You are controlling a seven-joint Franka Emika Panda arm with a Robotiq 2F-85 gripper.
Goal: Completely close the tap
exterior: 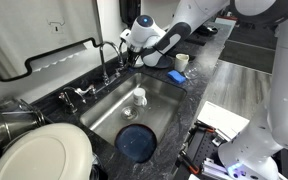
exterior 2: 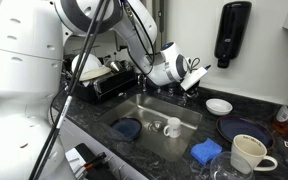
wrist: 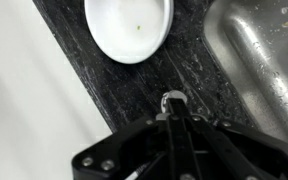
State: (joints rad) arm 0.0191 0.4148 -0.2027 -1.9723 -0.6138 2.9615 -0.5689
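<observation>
The tap [exterior: 105, 56] is a slim chrome gooseneck behind the sink [exterior: 164, 100], with small lever handles at its base. My gripper [exterior: 127, 44] is down low beside the base of the tap. In an exterior view the gripper [exterior 2: 192, 72] hides most of the tap. In the wrist view the fingers [wrist: 174, 112] are pressed together into one narrow bar. A small round chrome knob [wrist: 172, 98] sits right at their tips. I cannot tell whether the tips touch it. No water stream shows.
A black curved edge [exterior: 44, 55] runs along the paper towel dispenser on the wall. The sink holds a white cup [exterior: 139, 97] and a blue plate [exterior: 136, 142]. A white bowl [wrist: 129, 25], mug [exterior 2: 246, 152], blue sponge [exterior 2: 206, 150] and black dispenser [exterior 2: 232, 32] stand around the counter.
</observation>
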